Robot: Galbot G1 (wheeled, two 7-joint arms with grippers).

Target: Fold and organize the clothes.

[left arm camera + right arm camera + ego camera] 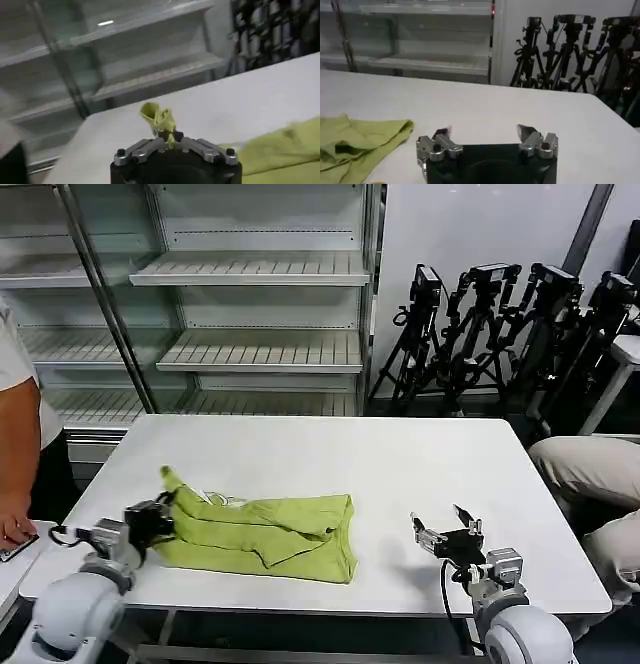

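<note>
The T-shirt (262, 536) lies bunched and roughly folded on the white tabletop (400, 464), left of centre and toward the near edge. Its long axis runs left to right, and loose folds overlap across its middle. One corner at its left end stands up off the surface.

Left pincer (160, 522): positioned at the left end of the T-shirt, well above the tabletop. In the left wrist view the left pincer (171, 141) is clenched on a small tuft of the fabric, and the pinched cloth rises above the fingertips in a crumpled peak. The rest of the T-shirt (280, 147) lies flat on the tabletop (240, 100) beyond it.

Right pincer (446, 527): positioned to the right of the T-shirt, apart from it, well above bare tabletop near the front edge. In the right wrist view the right pincer (485, 137) is released, its fingers spread wide with nothing between them. The right end of the T-shirt (360, 140) lies on the tabletop (520, 110) off to one side, not touching the fingers.

Shelves (250, 304) and a row of tripods (500, 334) stand behind the tabletop.
</note>
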